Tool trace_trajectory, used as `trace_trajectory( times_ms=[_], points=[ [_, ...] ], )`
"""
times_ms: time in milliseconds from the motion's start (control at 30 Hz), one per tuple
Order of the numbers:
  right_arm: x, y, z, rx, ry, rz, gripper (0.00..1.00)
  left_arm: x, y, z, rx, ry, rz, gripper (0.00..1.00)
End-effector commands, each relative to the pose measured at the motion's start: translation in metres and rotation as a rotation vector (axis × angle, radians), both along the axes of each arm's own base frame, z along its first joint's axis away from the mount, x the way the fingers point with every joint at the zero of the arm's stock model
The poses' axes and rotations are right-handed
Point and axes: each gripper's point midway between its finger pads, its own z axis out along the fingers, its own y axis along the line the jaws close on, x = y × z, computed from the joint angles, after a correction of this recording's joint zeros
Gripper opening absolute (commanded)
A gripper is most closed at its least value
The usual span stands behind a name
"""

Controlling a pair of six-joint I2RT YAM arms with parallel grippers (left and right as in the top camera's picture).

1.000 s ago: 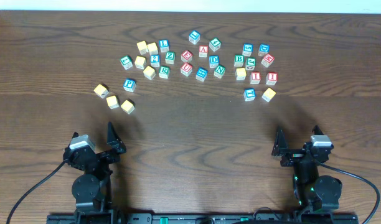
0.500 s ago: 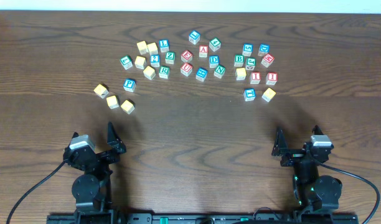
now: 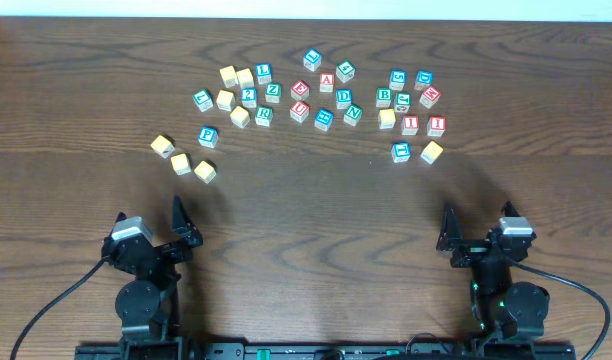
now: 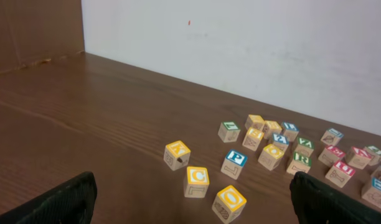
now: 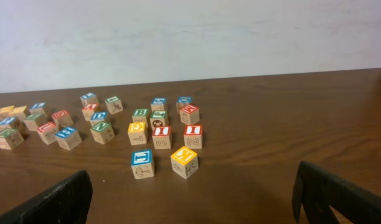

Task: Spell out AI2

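Clearly legible: A block (image 3: 327, 79), I block (image 3: 436, 125)

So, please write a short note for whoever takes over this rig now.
Both open and empty, parked near their bases: left tool, right tool.
The wooden cube with red letter A sits in the far middle cluster; the wooden cube with red letter I in the right group; a wooden cube with blue mark, perhaps 2, in the left group.
Done: nothing. To do: pick and line up A, I, 2.
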Motion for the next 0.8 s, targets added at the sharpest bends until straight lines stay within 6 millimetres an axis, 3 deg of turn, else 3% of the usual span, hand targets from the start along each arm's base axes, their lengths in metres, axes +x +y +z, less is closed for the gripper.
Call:
trace_trajectory(
  times_ms=[0,467,633,767],
  points=[
    [0.0,0.001,-0.001,-0.009,-0.002,0.003,0.99,0.001,-0.003,-0.003,0.015,-0.001,-0.018,0.98],
    [0.0,0.001,-0.001,-0.009,-0.002,0.003,0.99,0.003,-0.012,0.036,0.03,-0.088,-0.071,0.98],
    [0.0,0.001,-0.001,-0.009,-0.002,0.003,0.99,0.008,-0.013,0.06,0.033,-0.074,-0.08,0.98],
    [0.0,0.002,-0.001,-0.009,-0.002,0.003,0.99,0.02,-0.029,0.087,0.087,-0.036,-0.181,0.98]
  ],
)
